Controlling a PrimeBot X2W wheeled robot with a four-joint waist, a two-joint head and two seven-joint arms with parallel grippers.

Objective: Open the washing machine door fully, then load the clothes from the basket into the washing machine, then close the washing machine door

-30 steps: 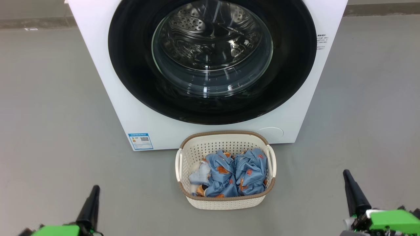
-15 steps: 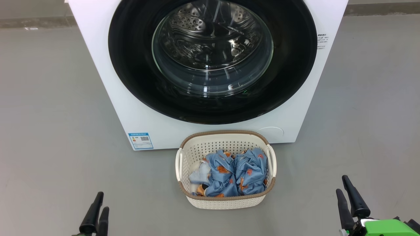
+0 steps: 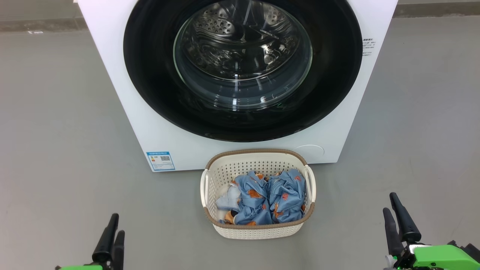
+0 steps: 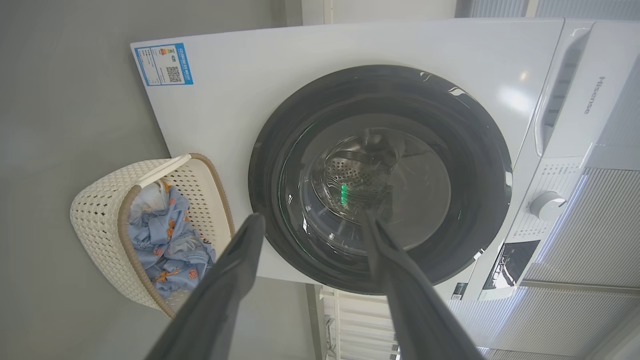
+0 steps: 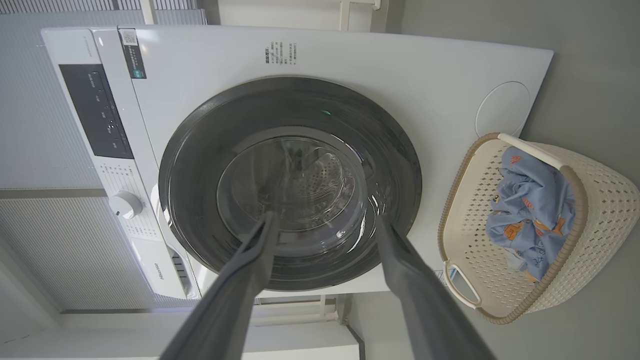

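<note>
The white washing machine (image 3: 112, 75) faces me, and its round glossy black door (image 3: 150, 93) lies shut, flush with the front, the steel drum showing through the glass. On the floor just in front stands the cream basket (image 3: 258, 232) holding the crumpled light-blue clothes (image 3: 270, 198) with orange prints. My left gripper (image 3: 117, 224) is at the lower left, open and empty, well short of the basket. My right gripper (image 3: 389, 202) is at the lower right, also open and empty. Both wrist views look between spread fingers (image 4: 235, 270) (image 5: 250, 260) at the door (image 4: 465, 150) (image 5: 200, 150), with the basket (image 4: 100, 200) (image 5: 600, 200) off to one side.
Bare grey floor (image 3: 56, 150) lies on both sides of the machine and the basket. A blue label sticker (image 3: 161, 161) sits at the machine's lower left corner. A control panel with a round knob (image 5: 125, 204) runs along the machine's top. Slatted panels stand behind the machine.
Both grippers have gone from shut to open: each showed one dark finger shape a second ago and now shows two fingers apart. The left gripper sits lower in the view.
</note>
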